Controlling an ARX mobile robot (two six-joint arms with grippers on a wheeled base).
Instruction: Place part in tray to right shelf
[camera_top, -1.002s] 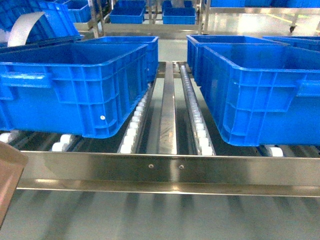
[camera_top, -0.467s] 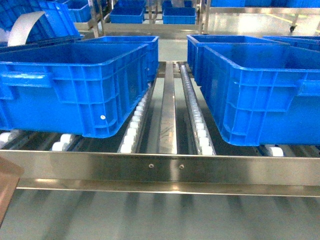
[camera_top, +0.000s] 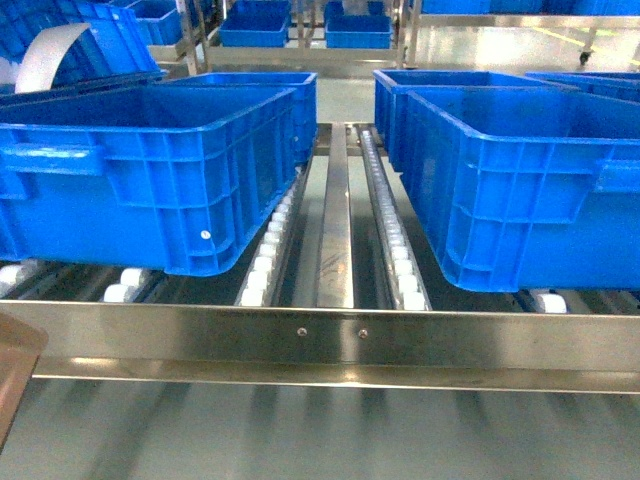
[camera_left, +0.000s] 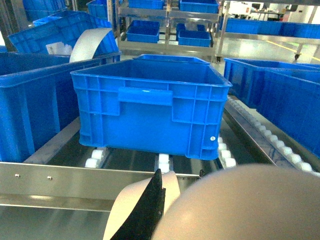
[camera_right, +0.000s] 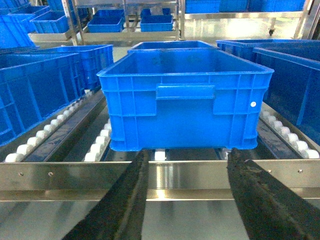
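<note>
The beige tray (camera_left: 240, 205) fills the lower right of the left wrist view, and its corner (camera_top: 14, 365) pokes in at the bottom left of the head view. My left gripper (camera_left: 179, 176) is shut on the tray, with one black finger (camera_left: 150, 205) lying against a beige strip of it. The part is out of view. The right shelf shows its shiny front rail (camera_top: 320, 335) and white roller tracks (camera_top: 395, 240) just ahead. My right gripper (camera_right: 188, 155) hangs open and empty before the rail (camera_right: 190, 175). Neither gripper shows in the head view.
Large blue crates (camera_top: 150, 170) (camera_top: 520, 180) stand left and right on the rollers, with a bare lane of tracks (camera_top: 335, 220) between them. One crate (camera_left: 150, 107) faces the left wrist camera, another (camera_right: 185, 100) the right. More racks with crates stand behind.
In the head view the tray's beige corner has sunk lower and further left, mostly within the first half second. Crates and shelf have not moved.
</note>
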